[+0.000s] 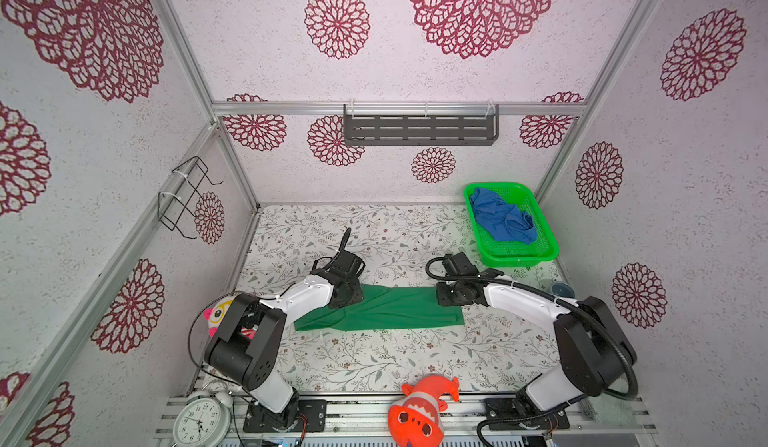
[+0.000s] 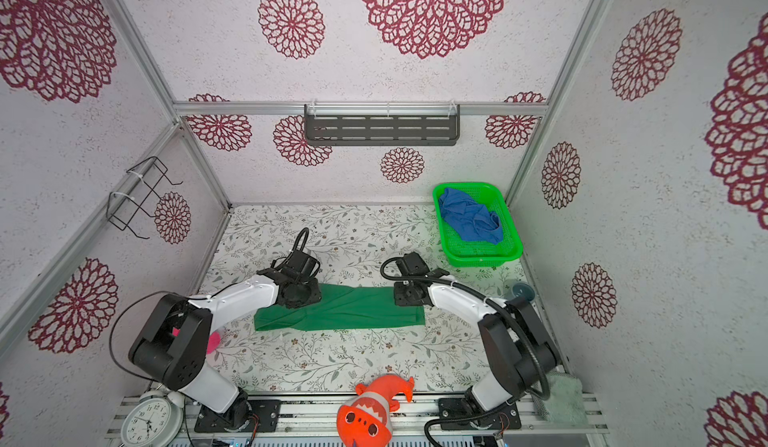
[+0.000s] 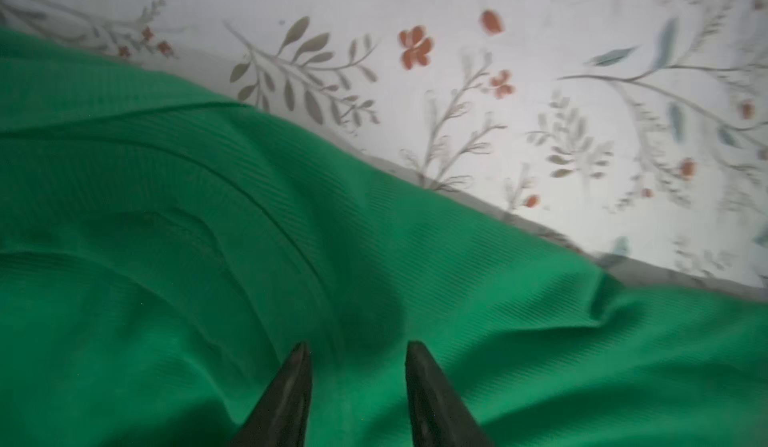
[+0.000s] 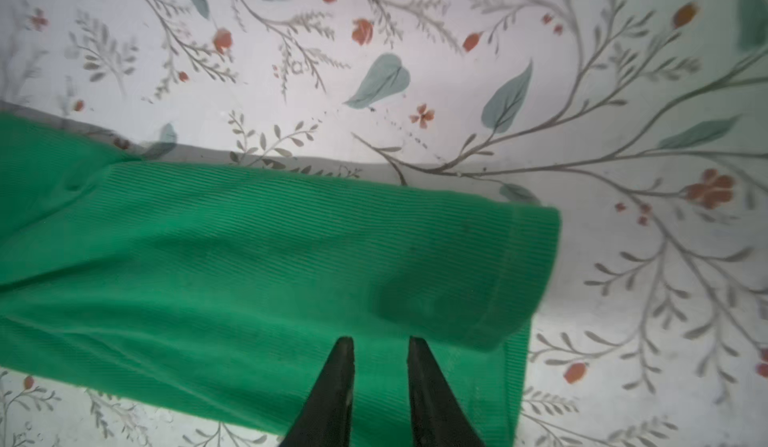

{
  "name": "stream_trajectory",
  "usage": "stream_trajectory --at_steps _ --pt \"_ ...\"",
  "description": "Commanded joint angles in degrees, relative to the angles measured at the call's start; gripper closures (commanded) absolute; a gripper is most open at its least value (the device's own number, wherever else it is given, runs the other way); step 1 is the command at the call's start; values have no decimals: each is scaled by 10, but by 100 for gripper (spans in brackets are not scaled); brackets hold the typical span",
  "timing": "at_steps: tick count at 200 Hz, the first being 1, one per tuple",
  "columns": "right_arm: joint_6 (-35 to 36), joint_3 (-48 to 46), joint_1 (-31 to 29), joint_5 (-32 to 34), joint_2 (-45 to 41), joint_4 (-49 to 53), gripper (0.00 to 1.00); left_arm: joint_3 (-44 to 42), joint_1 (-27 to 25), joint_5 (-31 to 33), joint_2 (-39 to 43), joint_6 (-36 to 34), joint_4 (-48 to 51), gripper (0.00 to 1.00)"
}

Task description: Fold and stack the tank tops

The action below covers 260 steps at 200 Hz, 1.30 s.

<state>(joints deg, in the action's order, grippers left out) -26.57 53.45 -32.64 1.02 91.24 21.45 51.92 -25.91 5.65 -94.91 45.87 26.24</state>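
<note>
The dark green tank top lies on the flowered table as a long folded strip running left to right. My left gripper hovers over its left end, open, with only ribbed green cloth under the tips. Over the hemmed right end my right gripper stands with a narrow gap between its fingers, nothing pinched. In both top views the wrists hide the fingertips. The royal blue tank top lies crumpled in the basket.
The bright green mesh basket sits at the back right corner. A small dark cup stands by the right wall. An orange plush fish, a white clock and another plush toy lie along the front and left.
</note>
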Motion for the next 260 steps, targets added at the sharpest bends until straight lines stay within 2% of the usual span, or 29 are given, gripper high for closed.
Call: stream_trajectory --at_steps 1,35,59,92,116,134,151,153,163,167,171,186,199,236,260 --pt "2 15 3 10 16 -4 77 -7 9 -3 -26 24 -33 59" --pt "4 -2 20 34 32 -6 79 7 11 -30 -93 45 -81 59" --pt "-14 -34 34 44 14 -6 80 55 12 -53 -153 39 -97 57" --pt "-70 -95 26 37 -24 -15 82 215 21 -82 -262 -33 -39 53" --pt "-134 -128 -33 -6 -36 -54 78 373 25 -103 -344 -114 50 51" --pt "-135 -106 -89 -7 -49 -54 69 470 26 -100 -374 -191 117 49" --pt "-95 -73 -104 28 -80 -40 62 503 29 -91 -355 -249 144 45" --pt "-91 -72 -101 29 -85 -42 58 504 29 -89 -350 -253 144 44" --pt "-82 -70 -93 45 -102 -46 23 504 36 -84 -328 -269 145 43" --pt "-72 -71 -86 43 -106 -51 18 504 39 -83 -321 -273 146 42" --pt "-61 -70 -78 34 -107 -54 16 505 42 -81 -311 -274 150 42" --pt "-27 -47 -46 -8 -87 -36 24 493 58 -80 -284 -271 149 40" --pt "1 -21 -44 -10 -66 -24 34 479 72 -83 -277 -256 139 40" --pt "37 22 -46 -26 -7 -12 73 466 97 -95 -313 -202 133 47" --pt "40 24 -46 -26 25 -9 79 485 100 -97 -356 -184 143 57"
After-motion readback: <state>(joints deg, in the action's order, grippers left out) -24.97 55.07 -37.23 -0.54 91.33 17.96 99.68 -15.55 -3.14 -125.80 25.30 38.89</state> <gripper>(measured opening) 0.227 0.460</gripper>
